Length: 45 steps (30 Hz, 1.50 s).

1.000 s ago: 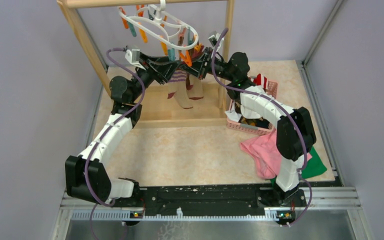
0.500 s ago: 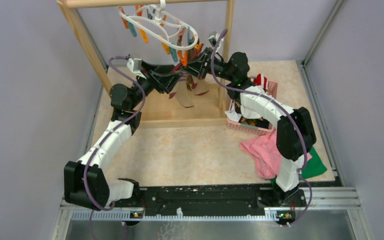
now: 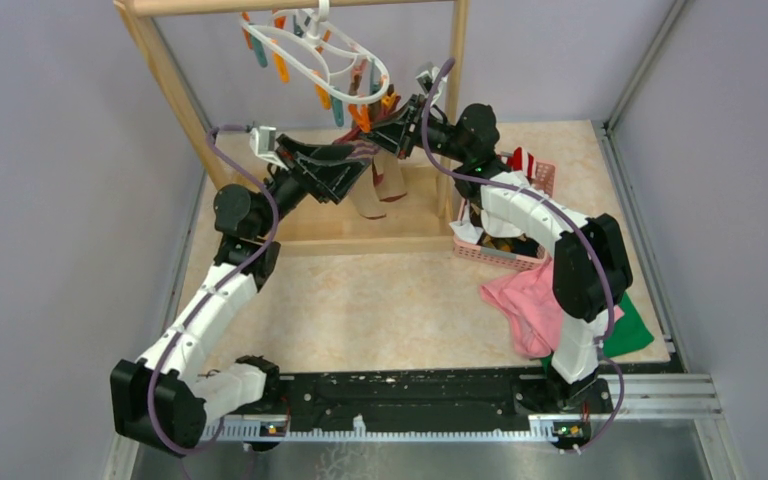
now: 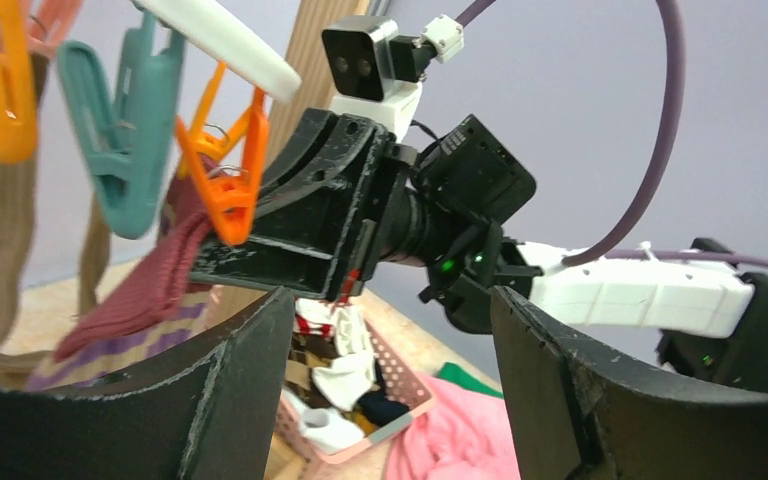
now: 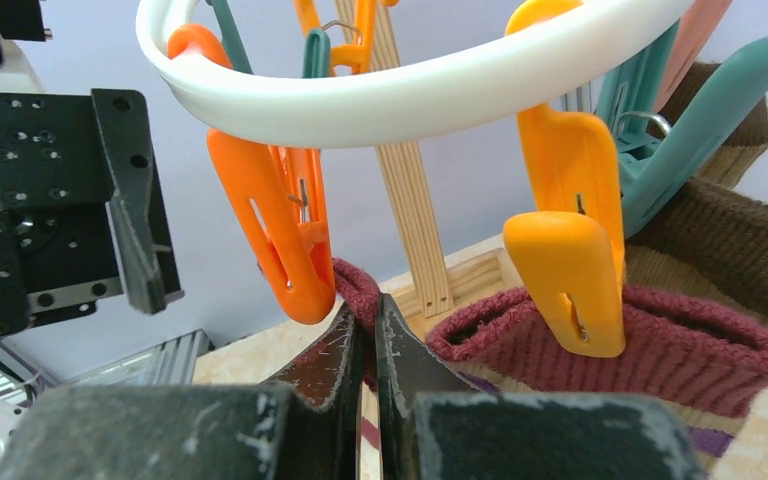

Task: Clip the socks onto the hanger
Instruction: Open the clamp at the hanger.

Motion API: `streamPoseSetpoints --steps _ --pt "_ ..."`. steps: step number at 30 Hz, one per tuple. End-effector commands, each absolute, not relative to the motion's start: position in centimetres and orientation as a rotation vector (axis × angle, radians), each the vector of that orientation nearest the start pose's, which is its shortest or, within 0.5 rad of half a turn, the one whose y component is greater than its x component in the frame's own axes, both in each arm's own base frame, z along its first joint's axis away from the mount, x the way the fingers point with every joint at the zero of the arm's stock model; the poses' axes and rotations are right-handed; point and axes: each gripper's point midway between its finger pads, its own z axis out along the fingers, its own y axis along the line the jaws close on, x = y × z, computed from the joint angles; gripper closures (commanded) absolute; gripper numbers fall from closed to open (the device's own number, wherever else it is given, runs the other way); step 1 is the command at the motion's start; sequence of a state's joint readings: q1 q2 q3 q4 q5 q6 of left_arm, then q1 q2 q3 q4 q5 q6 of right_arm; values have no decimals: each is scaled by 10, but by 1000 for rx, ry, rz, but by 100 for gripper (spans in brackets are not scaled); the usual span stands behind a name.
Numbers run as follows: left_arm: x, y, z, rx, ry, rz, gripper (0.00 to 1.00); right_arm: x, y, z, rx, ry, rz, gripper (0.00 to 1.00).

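Note:
The white hanger (image 3: pixel 315 50) hangs from the wooden rail with orange and teal clips; its ring also shows in the right wrist view (image 5: pixel 410 90). My right gripper (image 5: pixel 368 315) is shut on the maroon cuff of a tan striped sock (image 5: pixel 360 285), just under an orange clip (image 5: pixel 280 235). A second maroon-cuffed sock (image 5: pixel 660 350) hangs from a yellow-orange clip (image 5: pixel 565 240), with a brown sock (image 5: pixel 730 240) behind it. My left gripper (image 4: pixel 390 300) is open and empty, just beside the clips and facing the right gripper (image 3: pixel 388 118). In the top view both tan socks (image 3: pixel 370 190) dangle below the ring.
A pink basket (image 3: pixel 505 255) holding more socks stands right of the wooden rack (image 3: pixel 170 80); it shows between my left jaws (image 4: pixel 400 415). A pink cloth (image 3: pixel 525 305) and a green cloth (image 3: pixel 635 330) lie at the right front. The rack's right post (image 3: pixel 452 110) is close behind the right wrist.
The left arm's elbow and shoulder have swung left and its gripper has moved slightly toward the front. The hanger has hardly moved. The right gripper has stayed at the cuff.

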State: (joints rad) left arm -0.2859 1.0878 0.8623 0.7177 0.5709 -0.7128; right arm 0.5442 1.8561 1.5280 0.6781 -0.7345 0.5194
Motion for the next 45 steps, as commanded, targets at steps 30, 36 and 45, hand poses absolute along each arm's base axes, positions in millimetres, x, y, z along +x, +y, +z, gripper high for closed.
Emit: streamPoseSetpoints --steps 30,36,45 --pt "379 -212 452 86 1307 -998 29 398 384 402 -703 1187 1308 100" --pt "384 -212 453 81 1292 -992 29 397 385 403 -704 1185 1309 100" --pt "389 -217 458 76 1271 -988 29 397 385 403 -703 1185 1310 100"
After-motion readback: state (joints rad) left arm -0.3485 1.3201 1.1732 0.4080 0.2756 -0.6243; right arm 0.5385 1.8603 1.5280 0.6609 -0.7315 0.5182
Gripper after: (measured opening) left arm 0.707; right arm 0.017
